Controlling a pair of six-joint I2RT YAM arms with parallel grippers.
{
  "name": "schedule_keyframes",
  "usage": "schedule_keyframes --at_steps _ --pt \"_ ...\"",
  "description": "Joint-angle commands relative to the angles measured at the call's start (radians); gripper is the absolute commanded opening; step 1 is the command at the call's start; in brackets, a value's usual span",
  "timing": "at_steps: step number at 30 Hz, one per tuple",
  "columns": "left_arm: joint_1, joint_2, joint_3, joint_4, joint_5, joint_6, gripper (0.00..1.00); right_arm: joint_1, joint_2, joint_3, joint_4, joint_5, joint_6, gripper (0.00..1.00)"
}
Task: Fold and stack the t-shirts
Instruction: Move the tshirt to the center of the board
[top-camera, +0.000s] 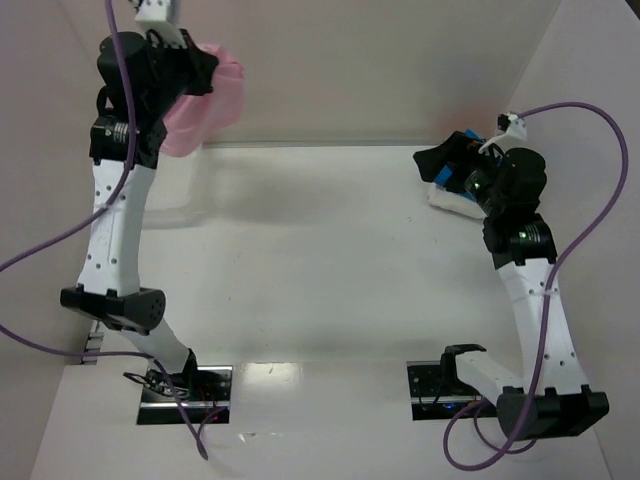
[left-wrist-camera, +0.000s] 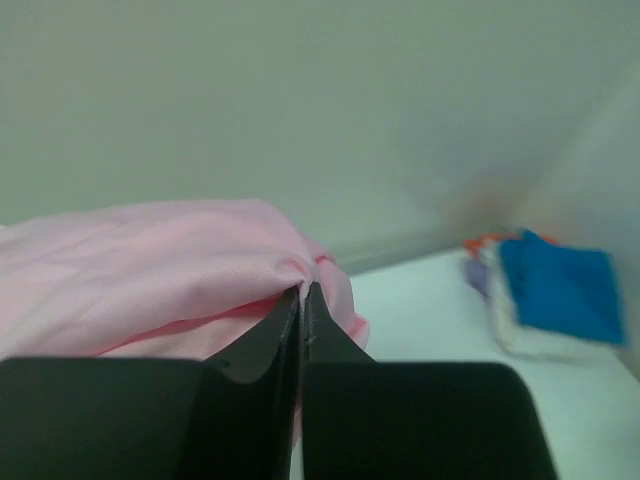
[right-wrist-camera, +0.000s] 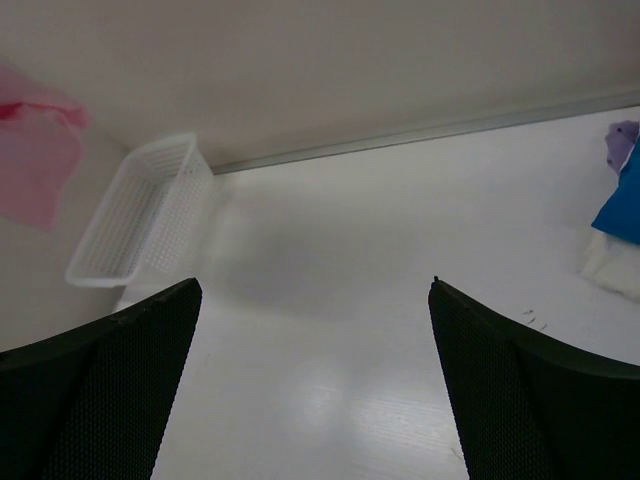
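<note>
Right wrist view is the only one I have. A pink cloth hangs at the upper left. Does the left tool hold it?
Observer: Yes. The left wrist view shows the left tool shut on a fold of the pink shirt.
Operator: And the pile at my right edge, what lies on top?
Observer: A folded blue shirt lies on top, over a white shirt.
</note>
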Motion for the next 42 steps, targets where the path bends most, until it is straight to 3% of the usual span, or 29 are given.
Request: schedule_keyframes --at_steps 1,7,14,20,27,30,34,35,36,37,38,39,40,42 --pt "-0.137 -0.045 -0.012 -0.099 0.082 -0.009 0.00 0.007 -0.059 -0.038 -0.020 -0.011 -0.011 1.00" --pt "-0.261 -0.111 -0.169 -0.108 0.187 -0.026 0.00 0.007 -0.085 -0.084 -0.029 -0.020 -0.009 1.00" --pt "-0.261 -0.219 -0.500 -0.078 0.126 -0.005 0.00 0.007 -0.080 -0.165 -0.008 -0.029 -0.009 1.00" --pt "-0.261 -0.218 -0.769 -0.032 0.142 -0.005 0.03 0.007 -0.073 -0.214 0.013 -0.030 -0.009 1.00" --pt "-0.261 -0.189 -0.852 -0.004 0.120 -0.010 0.00 0.007 -0.054 -0.234 0.031 -0.051 0.006 1.00" --pt "-0.269 -0.183 -0.861 0.026 0.201 -0.029 0.00 0.007 -0.054 -0.250 0.046 -0.074 0.011 1.00" --pt "-0.359 -0.138 -0.897 0.043 0.259 -0.025 0.02 0.007 -0.054 -0.259 0.018 -0.074 -0.012 1.00" --pt "-0.383 -0.135 -0.905 0.043 0.259 -0.025 0.05 0.007 -0.054 -0.259 0.014 -0.074 -0.015 1.00" --pt "-0.411 -0.126 -0.909 0.041 0.259 -0.020 0.22 0.007 -0.054 -0.263 0.001 -0.074 -0.021 1.00" --pt "-0.444 -0.124 -0.919 0.034 0.245 -0.012 0.60 0.007 -0.057 -0.272 -0.009 -0.074 -0.021 1.00" --pt "-0.460 -0.119 -0.932 0.034 0.197 -0.021 0.77 0.007 -0.064 -0.274 -0.010 -0.074 -0.021 1.00" --pt "-0.470 -0.128 -0.943 0.034 0.192 -0.023 0.87 0.007 -0.064 -0.282 -0.010 -0.075 -0.022 1.00" --pt "-0.470 -0.147 -0.967 0.034 0.101 -0.044 1.00 0.007 -0.064 -0.283 -0.010 -0.086 -0.030 1.00" --pt "-0.470 -0.193 -0.986 0.034 0.039 -0.069 1.00 0.007 -0.064 -0.292 -0.010 -0.114 -0.031 1.00"
